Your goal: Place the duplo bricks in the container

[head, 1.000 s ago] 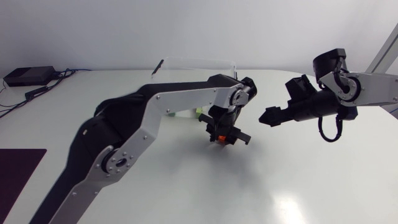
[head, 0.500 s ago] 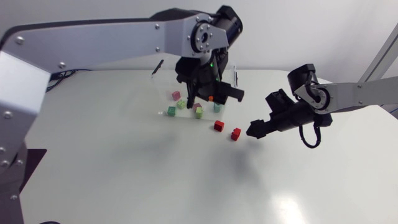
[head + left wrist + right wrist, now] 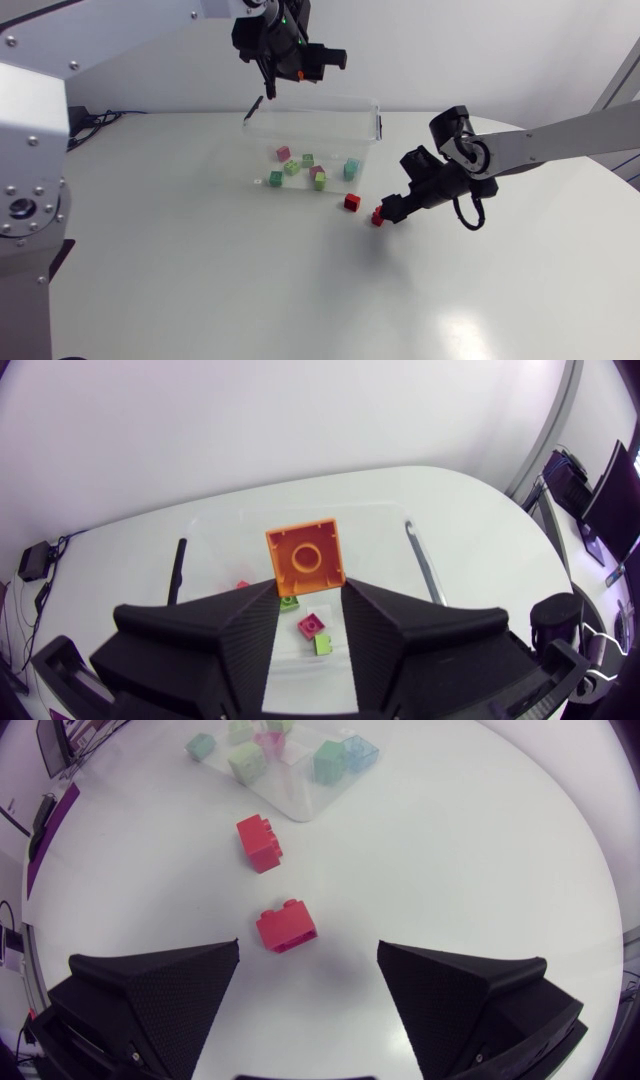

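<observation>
Holding an orange brick [image 3: 306,557] in our left gripper [image 3: 307,598]: both fingers pinch it from two sides, hollow underside facing the wrist camera. The clear container [image 3: 385,560] sits well below that gripper, straight under the brick. Small bricks [image 3: 291,168] in green, pink and teal lie on its floor. In the head view our left gripper hangs high above the container's far wall. Our right gripper [image 3: 308,950] is low over the table [image 3: 480,860], fingers spread wide and gripping nothing. A red brick [image 3: 285,927] lies on the table just ahead of the gap between them, touching neither finger. A second red brick [image 3: 259,843] lies further ahead of the gripper, apart from the first, between it and the container's near corner. Both red ones are outside the container, near its wall.
</observation>
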{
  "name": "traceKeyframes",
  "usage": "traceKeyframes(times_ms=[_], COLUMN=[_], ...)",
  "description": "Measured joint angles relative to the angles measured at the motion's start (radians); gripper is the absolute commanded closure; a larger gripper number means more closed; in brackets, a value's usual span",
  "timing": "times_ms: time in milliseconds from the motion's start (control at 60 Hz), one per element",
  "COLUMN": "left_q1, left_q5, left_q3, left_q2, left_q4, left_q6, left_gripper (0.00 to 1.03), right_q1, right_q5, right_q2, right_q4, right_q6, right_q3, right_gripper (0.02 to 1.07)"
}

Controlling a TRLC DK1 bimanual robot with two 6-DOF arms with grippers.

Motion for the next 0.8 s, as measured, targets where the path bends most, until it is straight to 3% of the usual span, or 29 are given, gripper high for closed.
traceKeyframes(times_ms=[100,233,317,400,533,650,717,800], left_q1=[0.014,0.018,0.019,0.019,0.019,0.018,0.017,0.013], left_q5=[0.000,0.000,-0.001,-0.014,-0.031,-0.035,-0.038,-0.042], left_q3=[0.048,0.093,0.142,0.196,0.236,0.268,0.275,0.274], left_q2=[0.057,0.131,0.180,0.220,0.231,0.231,0.230,0.225], left_q4=[0.000,-0.003,-0.024,-0.066,-0.102,-0.148,-0.175,-0.207], left_q6=[0.000,0.001,0.002,0.003,0.003,0.003,0.002,0.000], left_gripper=[0.78,0.50,0.24,0.13,0.06,0.05,0.05,0.05], right_q1=[0.014,0.034,0.044,0.052,0.054,0.058,0.059,0.064], right_q5=[0.011,0.031,0.035,0.046,0.054,0.068,0.072,0.079], right_q2=[0.038,0.074,0.091,0.096,0.111,0.141,0.158,0.171], right_q4=[0.000,0.001,0.001,0.002,0.004,0.004,0.004,0.004], right_q6=[-0.008,-0.012,-0.015,-0.016,-0.023,-0.034,-0.042,-0.046], right_q3=[0.034,0.056,0.058,0.058,0.071,0.096,0.107,0.110], right_gripper=[0.07,0.07,0.07,0.07,0.08,0.19,0.27,0.50])
